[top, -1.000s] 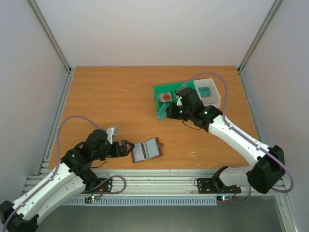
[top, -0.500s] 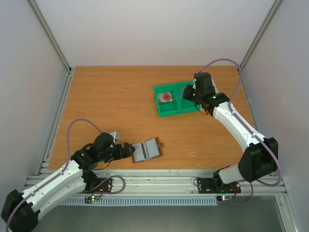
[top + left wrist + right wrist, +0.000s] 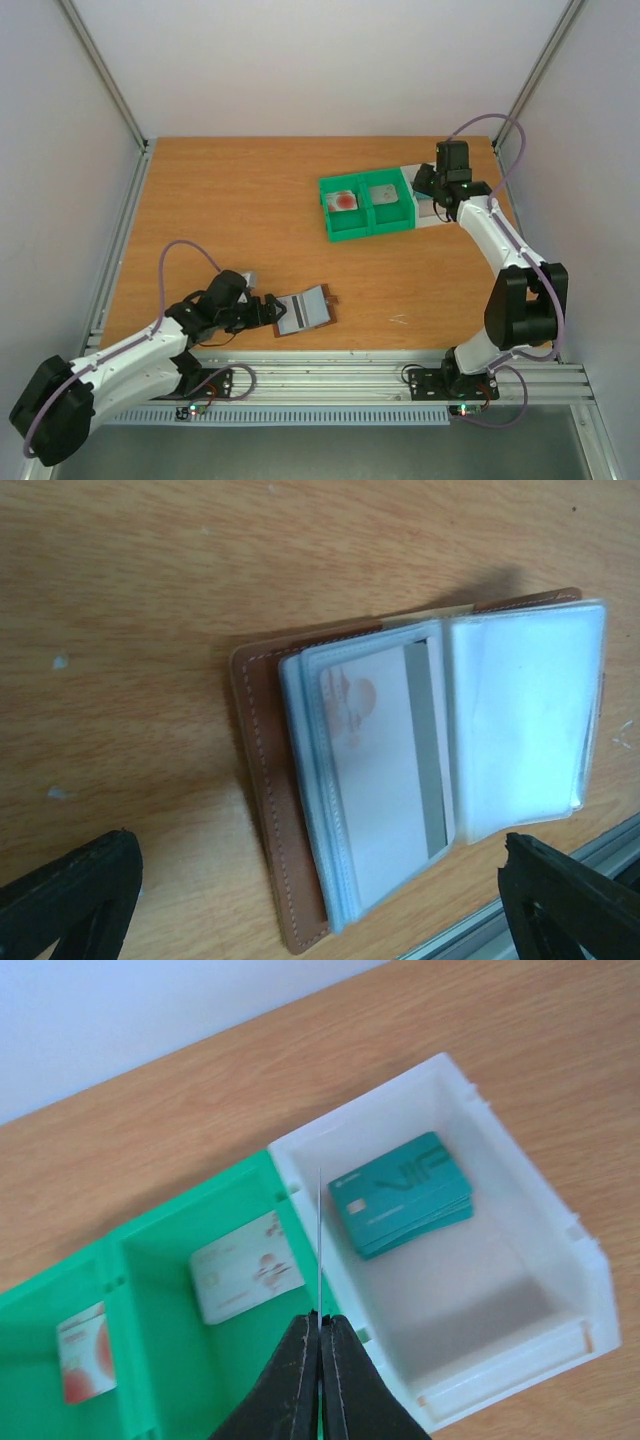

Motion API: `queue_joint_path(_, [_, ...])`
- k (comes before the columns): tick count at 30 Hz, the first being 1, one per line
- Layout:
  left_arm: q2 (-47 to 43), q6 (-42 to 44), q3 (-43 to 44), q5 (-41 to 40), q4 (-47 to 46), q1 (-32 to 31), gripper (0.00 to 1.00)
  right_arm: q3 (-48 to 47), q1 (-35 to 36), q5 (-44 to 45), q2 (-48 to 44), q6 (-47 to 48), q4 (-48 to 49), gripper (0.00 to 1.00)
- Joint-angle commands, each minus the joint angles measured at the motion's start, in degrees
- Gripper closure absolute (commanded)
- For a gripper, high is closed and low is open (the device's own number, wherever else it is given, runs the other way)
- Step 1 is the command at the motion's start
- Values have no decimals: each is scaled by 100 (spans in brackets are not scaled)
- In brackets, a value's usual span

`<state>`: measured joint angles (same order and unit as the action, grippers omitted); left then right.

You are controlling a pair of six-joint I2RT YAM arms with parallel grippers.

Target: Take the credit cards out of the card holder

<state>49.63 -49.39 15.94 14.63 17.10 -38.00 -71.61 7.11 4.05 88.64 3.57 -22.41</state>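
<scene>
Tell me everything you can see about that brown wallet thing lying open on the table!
The flat brown card holder looks like leather, with pale stitching along its edge. It lies open on the wooden table, near the front edge. Inside are clear, bluish plastic sleeves; one holds a pale card with a red blot and a grey stripe. The left gripper sits wide open beside it, holding nothing.

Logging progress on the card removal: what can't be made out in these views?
- Held card in the right gripper: the right wrist view shows only its edge, so the face is unreadable.
- White tray: in the top view, the right arm covers most of it.
- Card holder: in the left wrist view, cloudy stacked sleeves hide how much is inside.
</scene>
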Motion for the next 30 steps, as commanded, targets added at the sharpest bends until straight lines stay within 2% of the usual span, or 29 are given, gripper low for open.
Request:
queue_joint_path(1, [247, 126, 169, -9, -531, -23, 3, -264, -295, 183, 239, 454, 239, 99])
queue_joint_path(9, [779, 210, 430, 100, -795, -21, 3, -756, -593, -334, 916, 1135, 425, 99])
queue_joint_path(15, [981, 120, 455, 178, -1047, -20, 4, -1268, -801, -425, 1471, 1170, 22, 99])
queue_joint_path(18, [1112, 56, 505, 292, -1213, -19, 5, -1306, -881, -465, 1647, 1245, 131, 99])
queue_joint_path(30, [1463, 22, 757, 621, -1290, -23, 7, -1701, -1283, -1737, 2386, 1160, 207, 99])
